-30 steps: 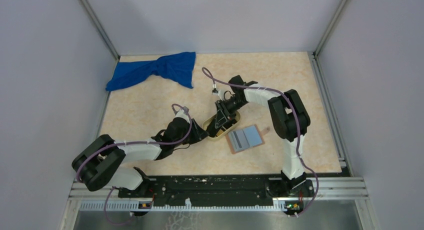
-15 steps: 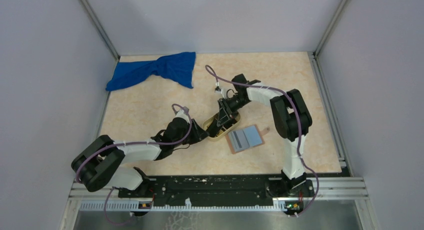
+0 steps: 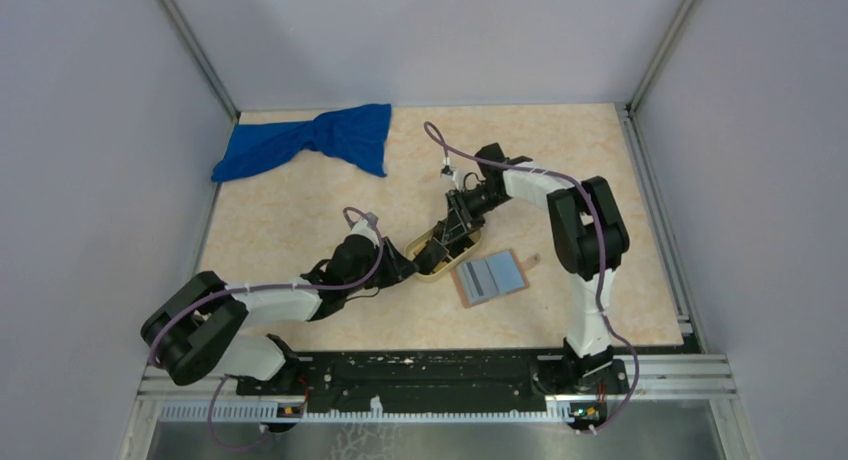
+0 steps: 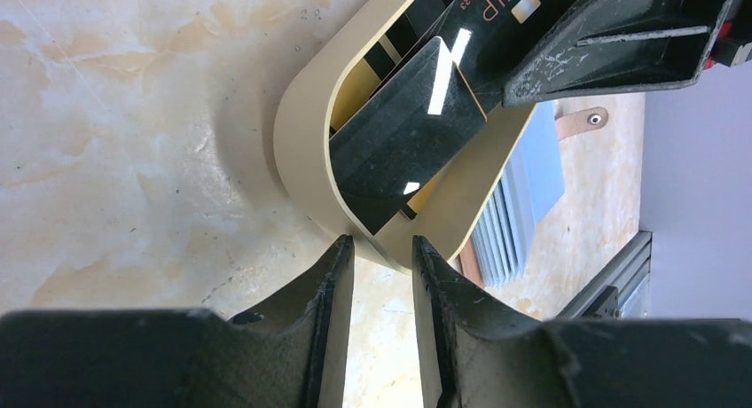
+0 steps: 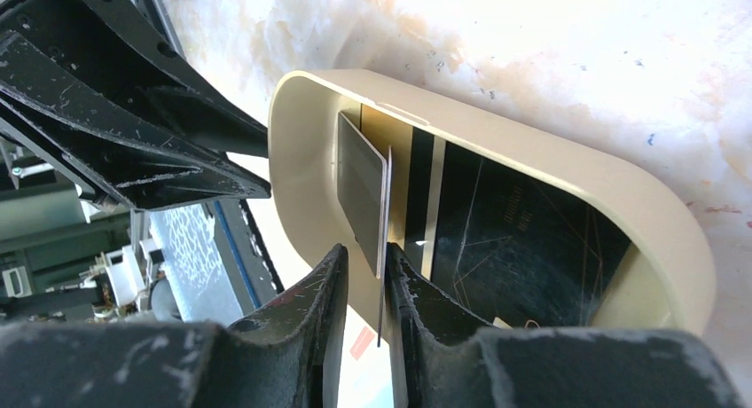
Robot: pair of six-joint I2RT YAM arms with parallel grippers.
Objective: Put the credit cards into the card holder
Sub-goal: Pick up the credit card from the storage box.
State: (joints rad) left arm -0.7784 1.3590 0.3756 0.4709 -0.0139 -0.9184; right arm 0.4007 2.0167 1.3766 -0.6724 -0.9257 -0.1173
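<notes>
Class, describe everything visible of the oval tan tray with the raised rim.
The oval tan tray, smooth and plastic-looking, lies flat on the marbled table beside the open reddish-brown card holder. A black card lies inside; a second dark card stands tilted between the right gripper fingers. The left gripper sits at its rim.

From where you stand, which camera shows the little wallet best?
The top external view: the card holder lies open and whole beside the tray. The left wrist view catches only a strip of it behind the tray; the right wrist view shows no clear part of it.
</notes>
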